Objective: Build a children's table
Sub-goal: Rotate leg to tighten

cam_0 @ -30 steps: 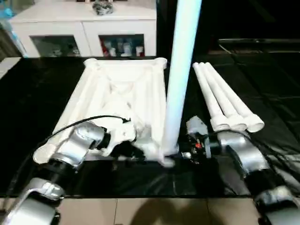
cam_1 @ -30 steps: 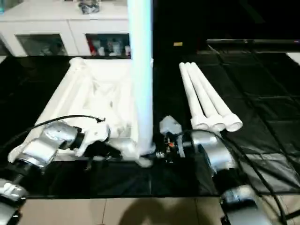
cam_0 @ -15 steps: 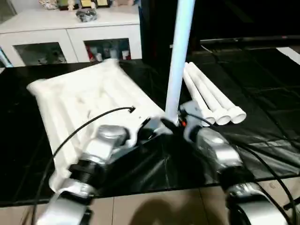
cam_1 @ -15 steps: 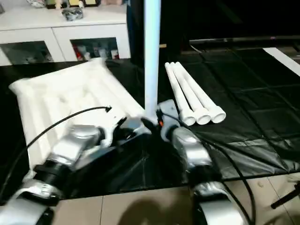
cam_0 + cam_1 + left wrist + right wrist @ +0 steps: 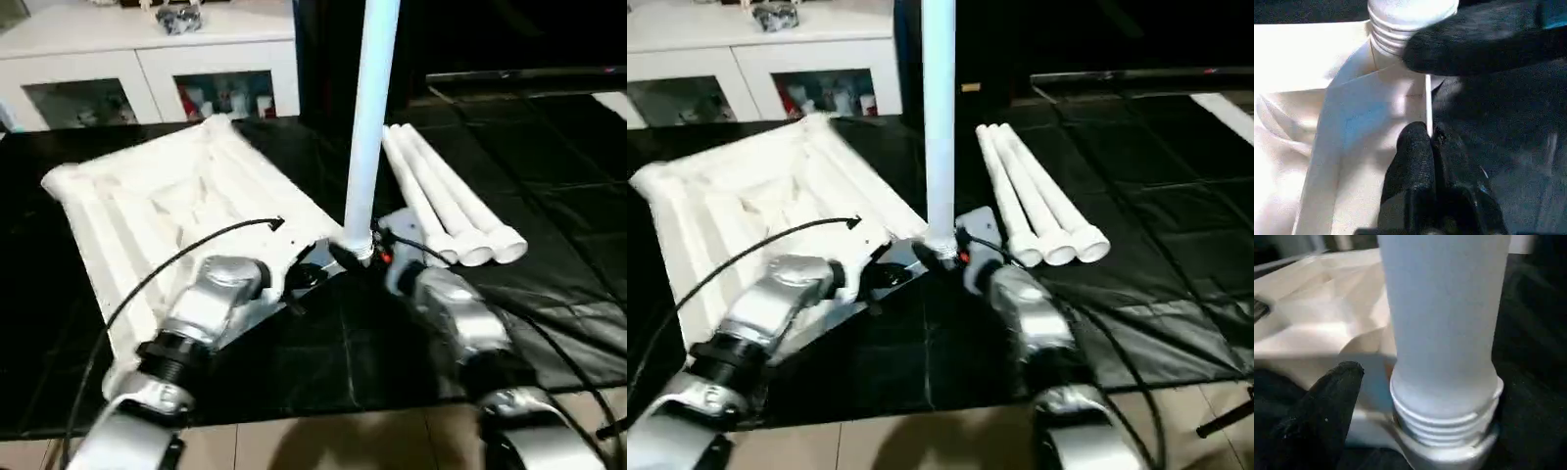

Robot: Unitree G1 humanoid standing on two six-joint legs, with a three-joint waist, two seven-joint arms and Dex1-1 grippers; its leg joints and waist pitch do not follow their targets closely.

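The children's table top [image 5: 167, 206] lies upside down on a black mat, its ribbed underside facing up. One white leg [image 5: 377, 98] stands upright in the near corner socket [image 5: 1449, 450], its threaded end seated there. My left gripper [image 5: 1430, 142] is shut on the thin edge of the table top beside that corner. My right gripper [image 5: 364, 257] is open around the foot of the leg; its one visible finger [image 5: 1327, 406] stands a little off the leg. Three more legs [image 5: 441, 201] lie side by side to the right.
A white cabinet [image 5: 147, 69] with glass doors stands behind the table top. The black mat [image 5: 343, 362] ends at a strip of tiled floor [image 5: 323, 446] near me. A black cable [image 5: 147, 279] loops over my left forearm.
The table top has turned on the mat with my left gripper on its edge, and the view has shifted. My right gripper has opened off the upright leg.
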